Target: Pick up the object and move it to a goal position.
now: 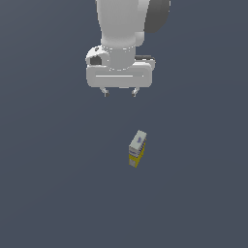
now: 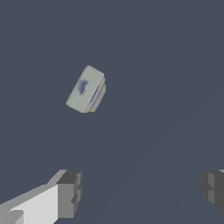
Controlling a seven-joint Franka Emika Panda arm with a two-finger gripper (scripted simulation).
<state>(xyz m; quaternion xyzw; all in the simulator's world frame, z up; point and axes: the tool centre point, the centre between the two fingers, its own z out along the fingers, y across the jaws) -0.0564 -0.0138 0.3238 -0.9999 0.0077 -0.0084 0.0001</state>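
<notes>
Standing upright on the dark floor, the carton sits apart from your gripper, toward the exterior view's right of it. Its pale top carries blue print too blurred to read. The fingers are spread wide, holding nothing, with bare floor all around the carton.

Small yellow carton with white-grey, blue-printed top, seemingly standing upright.

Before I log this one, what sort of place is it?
Apparently a bare simulated test scene: flat, featureless grey floor, one small carton, and the gripper with jaws apart above it.
</notes>
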